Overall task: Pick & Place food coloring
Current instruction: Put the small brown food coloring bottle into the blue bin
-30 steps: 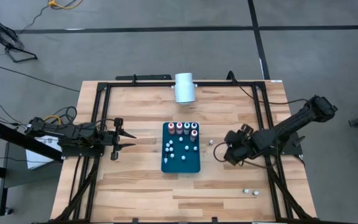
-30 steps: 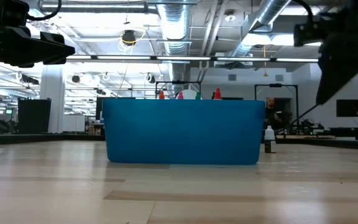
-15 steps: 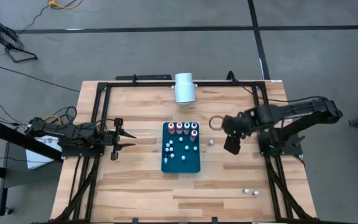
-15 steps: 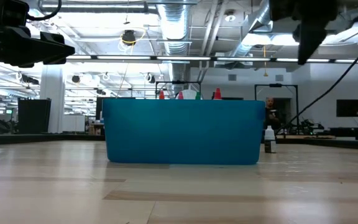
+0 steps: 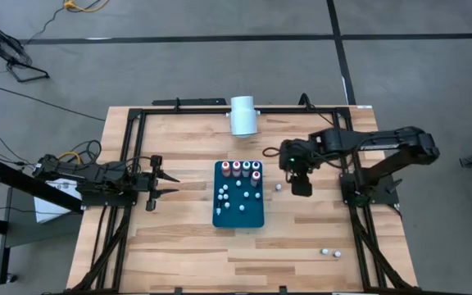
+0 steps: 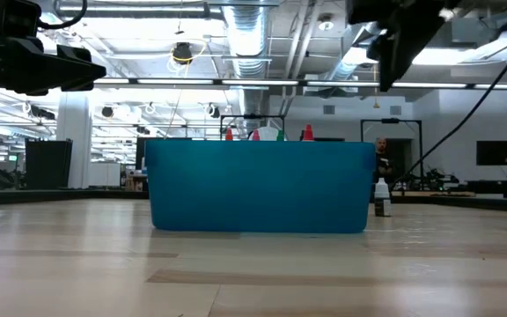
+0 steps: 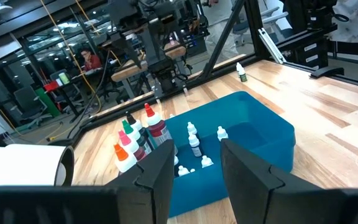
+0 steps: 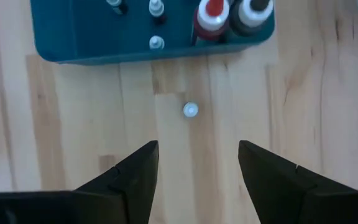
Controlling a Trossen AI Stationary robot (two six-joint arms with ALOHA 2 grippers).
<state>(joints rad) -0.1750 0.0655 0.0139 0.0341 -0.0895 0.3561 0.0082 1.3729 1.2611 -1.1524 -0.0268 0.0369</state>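
Several food coloring bottles (image 5: 244, 170) stand in a dark teal box (image 5: 238, 215) at the table's middle. The taller red, green and dark ones are in its far row (image 7: 143, 134), and small whitish ones (image 7: 194, 144) stand nearer. One small pale-capped bottle (image 5: 278, 187) stands alone on the wood to the right of the box, and also shows in the right wrist view (image 8: 191, 110). My right gripper (image 5: 270, 154) is open and empty, raised above the table beside the box's far right corner, and it looks down on that bottle. My left gripper (image 5: 167, 182) is open and empty, to the left of the box.
A large white cylinder (image 5: 242, 115) lies at the table's far edge. Two tiny bottles (image 5: 329, 253) sit near the near right corner. A black frame (image 5: 129, 164) runs around the table's sides. Bare wood lies on both sides of the box.
My right gripper has swung from low beside the box's right near side toward the far edge and the left, and has risen. It has tipped so that its fingers point down at the table. The lone bottle has stayed where it was.
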